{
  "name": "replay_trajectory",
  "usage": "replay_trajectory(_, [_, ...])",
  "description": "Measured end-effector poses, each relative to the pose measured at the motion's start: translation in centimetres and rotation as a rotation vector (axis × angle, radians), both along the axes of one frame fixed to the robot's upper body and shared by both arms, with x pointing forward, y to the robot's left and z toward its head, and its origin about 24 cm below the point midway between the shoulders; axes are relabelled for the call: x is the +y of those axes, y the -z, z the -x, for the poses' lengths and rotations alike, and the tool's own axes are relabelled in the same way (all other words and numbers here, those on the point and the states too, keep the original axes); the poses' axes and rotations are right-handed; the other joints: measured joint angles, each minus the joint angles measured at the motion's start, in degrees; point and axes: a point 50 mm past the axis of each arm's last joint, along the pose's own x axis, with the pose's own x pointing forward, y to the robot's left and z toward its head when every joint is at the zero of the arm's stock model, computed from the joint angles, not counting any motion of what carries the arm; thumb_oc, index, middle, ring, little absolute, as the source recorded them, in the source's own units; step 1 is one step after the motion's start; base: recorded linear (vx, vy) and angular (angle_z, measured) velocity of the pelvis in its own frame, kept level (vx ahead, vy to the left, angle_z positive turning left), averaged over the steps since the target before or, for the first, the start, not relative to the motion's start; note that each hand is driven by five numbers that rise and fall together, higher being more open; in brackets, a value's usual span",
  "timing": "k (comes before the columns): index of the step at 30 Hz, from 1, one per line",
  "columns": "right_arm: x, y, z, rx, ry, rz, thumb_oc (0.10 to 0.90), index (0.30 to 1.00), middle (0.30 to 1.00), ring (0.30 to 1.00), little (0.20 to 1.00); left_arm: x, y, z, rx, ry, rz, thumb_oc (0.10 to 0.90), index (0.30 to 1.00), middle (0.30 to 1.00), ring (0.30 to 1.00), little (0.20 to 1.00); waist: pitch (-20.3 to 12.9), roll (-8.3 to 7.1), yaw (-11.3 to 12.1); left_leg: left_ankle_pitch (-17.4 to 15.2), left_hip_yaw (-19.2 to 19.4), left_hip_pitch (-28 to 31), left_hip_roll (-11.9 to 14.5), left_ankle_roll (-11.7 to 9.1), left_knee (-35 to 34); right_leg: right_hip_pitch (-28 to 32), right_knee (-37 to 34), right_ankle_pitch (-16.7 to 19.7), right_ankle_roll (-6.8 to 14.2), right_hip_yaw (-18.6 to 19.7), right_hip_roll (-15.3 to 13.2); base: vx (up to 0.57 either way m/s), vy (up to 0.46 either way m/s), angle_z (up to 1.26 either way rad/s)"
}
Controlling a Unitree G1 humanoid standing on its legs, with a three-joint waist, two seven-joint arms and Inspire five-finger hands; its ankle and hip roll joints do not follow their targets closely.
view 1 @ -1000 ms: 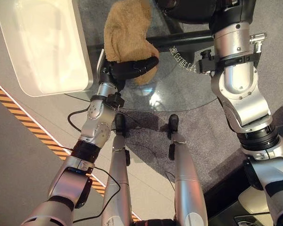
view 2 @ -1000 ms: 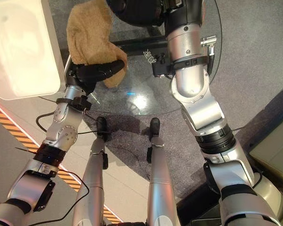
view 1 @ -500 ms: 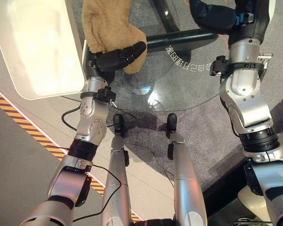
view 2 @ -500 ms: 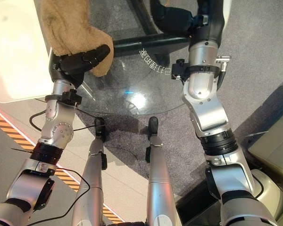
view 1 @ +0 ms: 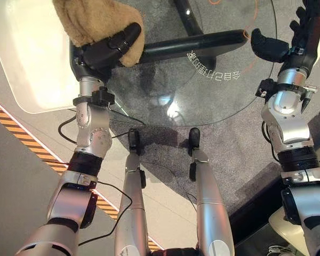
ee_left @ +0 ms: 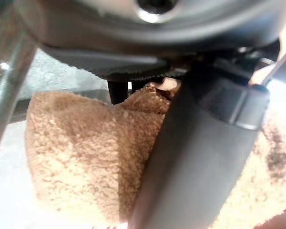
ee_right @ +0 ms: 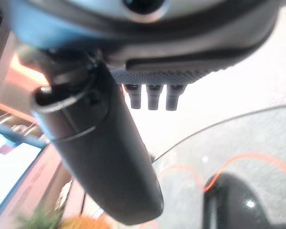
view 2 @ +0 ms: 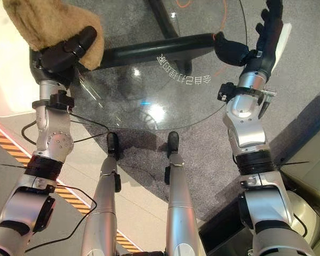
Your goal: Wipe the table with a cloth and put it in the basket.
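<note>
Currently you have the left hand [view 1: 109, 49] clamped on the tan cloth [view 1: 88, 20] at the glass table [view 1: 202, 96] edge beside the white basket [view 1: 26, 58]; right hand [view 1: 304, 32] raised, fingers straight.

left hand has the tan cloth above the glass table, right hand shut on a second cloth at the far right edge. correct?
Not quite. The left hand does grip the tan cloth above the glass table, but the right hand holds nothing: in the right eye view its fingers are straight, open beside the table's right edge.
</note>
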Motion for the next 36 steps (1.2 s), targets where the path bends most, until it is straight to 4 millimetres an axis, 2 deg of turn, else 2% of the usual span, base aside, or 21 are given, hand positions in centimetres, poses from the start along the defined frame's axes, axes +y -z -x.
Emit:
replay_trajectory(7, [-2.7, 2.8, -0.1, 0.079, 0.074, -0.078, 0.800, 0.900, 0.900, 0.900, 0.900, 1.3, -0.4, 0.1, -0.022, -0.036, 0.010, 0.100, 0.300, 0.300, 0.300, 0.200, 0.00, 0.00, -0.04, 0.01, 0.10, -0.06, 0.16, 0.00, -0.55, -0.06, -0.67, 0.12, -0.02, -0.02, 0.10, 0.00, 0.000, 0.00])
replay_trajectory(14, [-5.2, 6.8, 0.0, 0.191, 0.145, -0.168, 0.800, 0.900, 0.900, 0.900, 0.900, 2.7, -0.3, 0.0, -0.030, -0.083, 0.072, 0.100, 0.300, 0.300, 0.300, 0.200, 0.00, 0.01, 0.17, 0.00, 0.10, -0.19, 0.26, -0.01, -0.70, -0.13, -0.93, 0.11, -0.03, -0.08, 0.17, 0.00, 0.000, 0.00])
replay_trajectory(24, [-8.6, 14.1, 1.8, 0.435, 0.211, -0.257, 0.800, 0.900, 0.900, 0.900, 0.900, 5.0, -0.6, 0.6, -0.030, -0.234, 0.196, 0.100, 0.300, 0.300, 0.300, 0.200, 0.00, 0.01, 0.58, -0.01, 0.06, -0.67, 0.35, -0.01, -0.90, -0.57, -1.14, 0.10, -0.03, -0.18, 0.24, 0.00, 0.000, 0.00])
replay_trajectory(29, [-9.2, 16.2, 2.6, 0.489, 0.193, -0.287, 0.800, 0.900, 0.900, 0.900, 0.900, 5.4, -0.4, 0.6, -0.015, -0.267, 0.235, 0.100, 0.300, 0.300, 0.300, 0.200, 0.00, 0.01, 1.11, 0.00, 0.01, -0.72, 0.41, -0.01, -1.11, -0.65, -1.29, 0.09, -0.03, -0.29, 0.27, 0.00, -0.015, 0.00])
replay_trajectory(36, [-8.2, 18.3, 2.7, 0.566, 0.132, -0.296, 0.800, 0.900, 0.900, 0.900, 0.900, 6.8, 0.4, 0.8, 0.052, -0.395, 0.356, 0.100, 0.300, 0.300, 0.300, 0.200, 0.00, 0.01, 1.38, 0.02, -0.09, -0.72, 0.45, -0.02, -1.18, -0.66, -1.21, 0.08, -0.04, -0.40, 0.31, 0.00, 0.000, 0.00])
